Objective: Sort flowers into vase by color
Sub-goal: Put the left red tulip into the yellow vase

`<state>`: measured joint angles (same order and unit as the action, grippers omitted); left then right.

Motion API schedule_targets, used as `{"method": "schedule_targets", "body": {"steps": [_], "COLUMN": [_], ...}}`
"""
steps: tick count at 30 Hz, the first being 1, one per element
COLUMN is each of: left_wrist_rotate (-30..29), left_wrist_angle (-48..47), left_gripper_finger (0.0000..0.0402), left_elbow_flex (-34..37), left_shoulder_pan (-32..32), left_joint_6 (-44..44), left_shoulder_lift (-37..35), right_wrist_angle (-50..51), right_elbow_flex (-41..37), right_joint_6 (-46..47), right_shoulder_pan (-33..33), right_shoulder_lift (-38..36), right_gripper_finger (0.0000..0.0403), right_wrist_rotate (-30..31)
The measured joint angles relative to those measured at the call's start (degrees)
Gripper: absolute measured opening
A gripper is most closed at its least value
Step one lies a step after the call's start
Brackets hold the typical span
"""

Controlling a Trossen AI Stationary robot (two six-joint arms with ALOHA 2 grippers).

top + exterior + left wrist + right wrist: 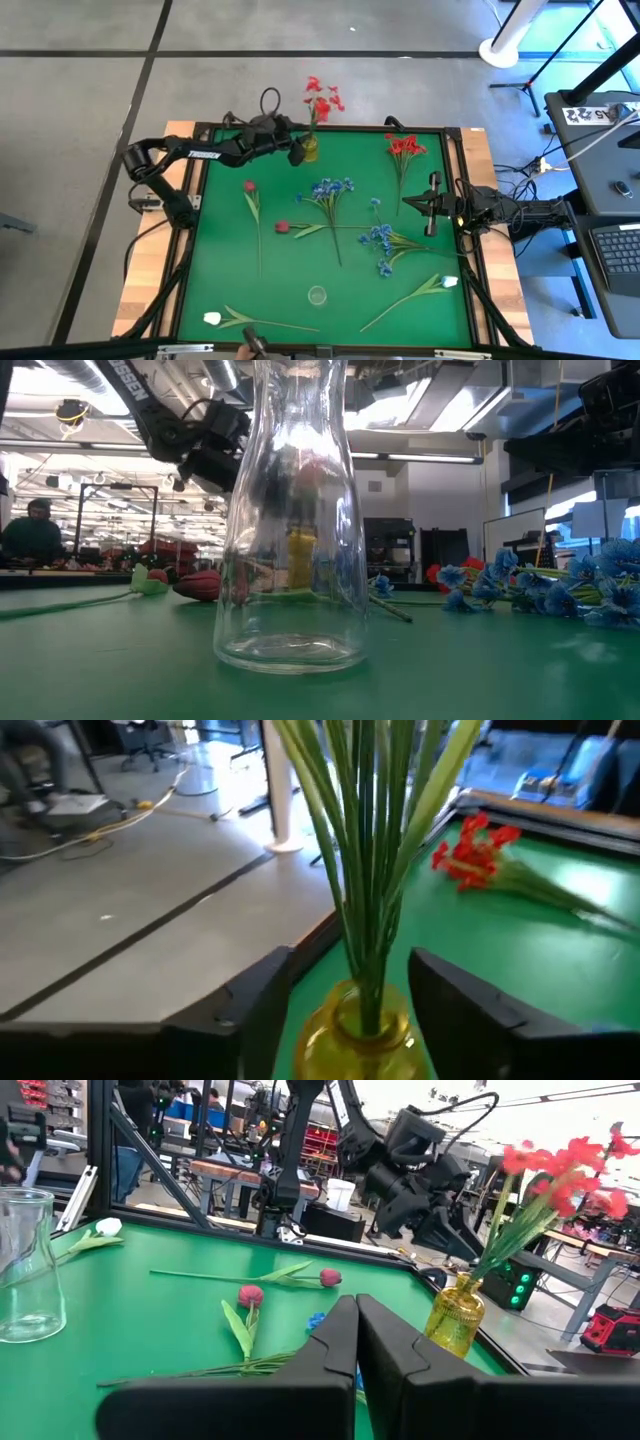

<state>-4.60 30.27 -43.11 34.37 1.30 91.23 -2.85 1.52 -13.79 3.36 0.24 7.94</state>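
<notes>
A yellow glass vase (310, 149) stands at the table's far edge with a red spray (322, 98) upright in it. My left gripper (350, 957) is open just above the vase (362, 1032), one finger on each side of the green stems (365, 850), apart from them. My right gripper (408, 206) hovers shut near the right edge. On the green mat lie another red spray (405, 146), two blue sprays (332, 188) (380, 240), two dark red buds (250, 186) (282, 227) and two white tulips (212, 318) (449, 282).
A clear glass vase (318, 295) stands empty near the table's near edge and fills the low view (290, 530). A raised dark frame (200, 180) runs round the mat. A white tulip lies between the clear vase and the left edge.
</notes>
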Motion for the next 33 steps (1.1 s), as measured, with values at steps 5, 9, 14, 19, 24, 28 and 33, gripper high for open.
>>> {"method": "schedule_targets", "body": {"steps": [5,9,14,19,24,28,33], "left_wrist_rotate": [-2.4,-2.5,3.2,2.6,-1.2,-5.4,-7.7], "left_wrist_angle": [-9.3,-20.1,-41.3,-64.1,-78.1,-81.7,-77.5], "left_gripper_finger": [0.0237,0.0241,0.0233,0.0228,0.0227,0.0227,0.0227], "left_elbow_flex": [0.0,0.0,0.0,0.0,0.0,0.0,0.6], "left_shoulder_pan": [0.0,-0.9,-4.3,-13.3,-26.1,-34.1,-40.8], "left_joint_6": [0.2,-7.2,-18.6,-29.2,-44.7,-58.1,-63.9], "left_shoulder_lift": [-8.4,-16.9,-25.8,-29.1,-29.0,-29.0,-29.0], "right_wrist_angle": [0.0,0.0,0.0,0.0,0.0,0.0,0.0], "right_elbow_flex": [0.0,0.0,0.0,0.0,0.0,0.0,0.0], "right_joint_6": [0.0,0.0,0.0,0.0,0.0,0.0,0.0], "right_shoulder_pan": [0.0,0.0,0.0,0.0,0.0,0.0,0.0], "right_shoulder_lift": [0.0,0.0,0.0,0.0,0.0,0.0,0.0], "right_gripper_finger": [0.0008,0.0008,0.0008,0.0008,0.0008,0.0008,0.0007], "right_wrist_rotate": [0.0,0.0,0.0,0.0,0.0,0.0,0.0]}}
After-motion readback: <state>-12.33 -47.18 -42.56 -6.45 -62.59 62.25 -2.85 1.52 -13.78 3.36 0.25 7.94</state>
